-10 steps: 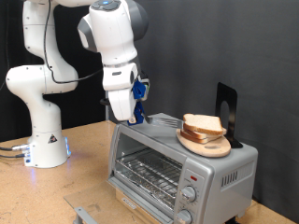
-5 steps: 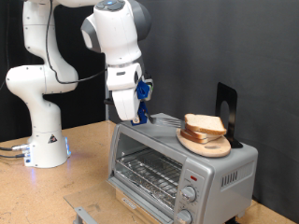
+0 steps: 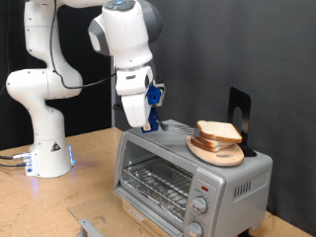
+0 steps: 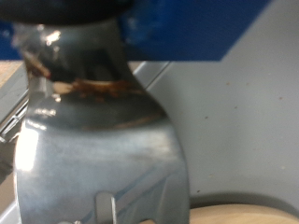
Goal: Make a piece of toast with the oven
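The silver oven (image 3: 188, 176) stands at the exterior view's lower right, its glass door open and its wire rack (image 3: 156, 184) empty. On its top a round wooden board (image 3: 219, 154) carries stacked slices of toast (image 3: 215, 131). My gripper (image 3: 148, 118) hangs over the oven's left top edge, shut on a metal spatula (image 3: 176, 126) whose blade points toward the board. The wrist view is filled by the spatula blade (image 4: 103, 159), with the oven top (image 4: 238, 121) and the board's pale edge (image 4: 234, 211) behind it.
A black upright stand (image 3: 239, 114) sits on the oven top behind the board. Two round knobs (image 3: 201, 206) and a red light (image 3: 205, 187) are on the oven's front. The robot base (image 3: 44, 148) stands at the exterior view's left on the wooden table (image 3: 89, 188).
The gripper with the spatula has shifted slightly toward the exterior view's right, closer to the board. The top bread slice has shifted slightly right; the board and oven have not moved.
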`<state>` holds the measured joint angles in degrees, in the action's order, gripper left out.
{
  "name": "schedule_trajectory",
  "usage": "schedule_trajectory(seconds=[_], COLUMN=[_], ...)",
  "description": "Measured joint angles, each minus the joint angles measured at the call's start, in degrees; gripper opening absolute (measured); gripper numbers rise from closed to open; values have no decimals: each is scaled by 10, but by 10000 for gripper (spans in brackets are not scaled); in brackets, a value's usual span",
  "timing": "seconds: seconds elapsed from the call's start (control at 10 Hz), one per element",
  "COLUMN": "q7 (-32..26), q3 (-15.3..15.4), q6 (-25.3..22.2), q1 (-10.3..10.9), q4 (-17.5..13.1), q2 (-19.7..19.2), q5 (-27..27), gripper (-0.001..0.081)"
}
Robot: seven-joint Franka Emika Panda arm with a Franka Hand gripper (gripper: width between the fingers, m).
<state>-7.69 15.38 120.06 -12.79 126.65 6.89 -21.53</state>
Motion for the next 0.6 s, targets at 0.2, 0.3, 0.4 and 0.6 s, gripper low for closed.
schedule_trajectory(seconds=[0.2,0.3,0.4,0.6], q7=[-27,-33,-34,-35], q3=[3,4,4,4], q6=[35,45,48,49], q1=[0,0,0,0], q4=[12,17,19,22], q2=[0,0,0,0], q5=[1,1,1,4], gripper=[393,393,393,393])
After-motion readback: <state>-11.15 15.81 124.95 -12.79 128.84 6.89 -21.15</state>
